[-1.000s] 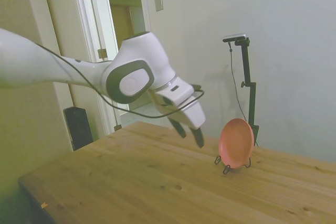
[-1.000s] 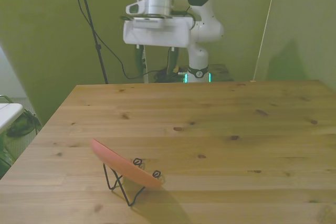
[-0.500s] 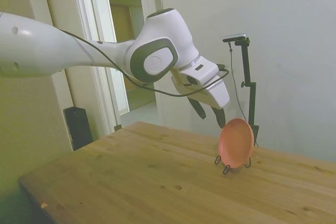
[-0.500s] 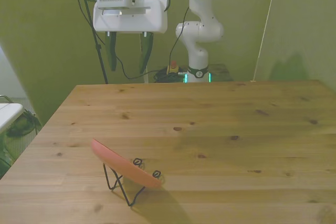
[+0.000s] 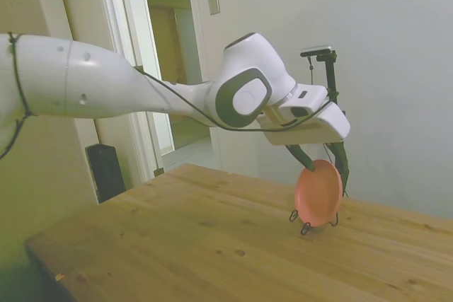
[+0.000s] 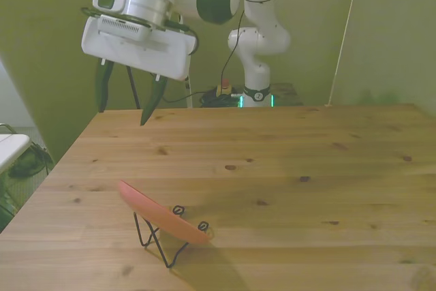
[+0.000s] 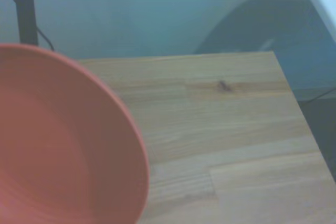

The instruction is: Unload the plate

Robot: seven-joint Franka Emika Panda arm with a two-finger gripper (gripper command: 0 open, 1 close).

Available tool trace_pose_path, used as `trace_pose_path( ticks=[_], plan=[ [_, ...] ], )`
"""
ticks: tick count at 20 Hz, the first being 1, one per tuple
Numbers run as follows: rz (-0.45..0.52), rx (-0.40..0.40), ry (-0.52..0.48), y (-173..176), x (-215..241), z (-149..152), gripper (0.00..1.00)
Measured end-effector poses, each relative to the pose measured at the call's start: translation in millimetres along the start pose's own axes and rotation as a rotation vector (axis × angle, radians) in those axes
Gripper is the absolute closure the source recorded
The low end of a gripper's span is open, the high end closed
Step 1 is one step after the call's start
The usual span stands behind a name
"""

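One plate (image 5: 318,192), upright on wire stand (image 6: 158,240), frame's lower right. Tool (image 5: 326,163) open above rim. Step: approach. Next: descend, straddle rim, close.

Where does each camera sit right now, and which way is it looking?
Side view: off the table's side, looking across it; arm enters from left, open tool above the plate.
Front view: across the table, facing the robot; tool high.
Wrist view: close on the plate; no robot parts.
All three share the plate.
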State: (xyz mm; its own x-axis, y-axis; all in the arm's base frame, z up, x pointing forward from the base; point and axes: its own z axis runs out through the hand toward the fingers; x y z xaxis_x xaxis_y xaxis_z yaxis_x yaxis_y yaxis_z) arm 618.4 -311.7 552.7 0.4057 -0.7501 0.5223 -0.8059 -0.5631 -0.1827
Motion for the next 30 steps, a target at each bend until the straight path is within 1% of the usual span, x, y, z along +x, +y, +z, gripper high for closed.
trace_pose_path(
  ticks=[3, 5, 7, 10, 15, 20, 25, 26, 27, 30],
  plan=[
    [0.028, 0.025, 0.005, -18.7, 17.2, 19.6, 0.0],
    [0.035, 0.028, 0.0, -27.8, 23.3, 33.1, 0.0],
    [0.027, 0.017, -0.014, -34.6, 25.5, 45.1, 0.0],
    [-0.001, 0.008, -0.03, -44.3, 24.2, 55.5, 0.0],
    [-0.04, 0.015, -0.054, -57.0, 15.8, 62.3, 0.0],
    [-0.093, 0.011, -0.071, -61.1, 7.7, 74.4, 0.0],
    [-0.135, 0.01, -0.068, -64.4, 5.1, 82.0, 0.0],
    [-0.135, 0.001, -0.076, -64.1, 5.5, 81.2, 0.0],
    [-0.134, -0.002, -0.081, -66.1, 10.3, 70.6, 0.0],
    [-0.136, 0.004, -0.067, -68.1, 14.7, 70.0, 0.0]
  ],
)
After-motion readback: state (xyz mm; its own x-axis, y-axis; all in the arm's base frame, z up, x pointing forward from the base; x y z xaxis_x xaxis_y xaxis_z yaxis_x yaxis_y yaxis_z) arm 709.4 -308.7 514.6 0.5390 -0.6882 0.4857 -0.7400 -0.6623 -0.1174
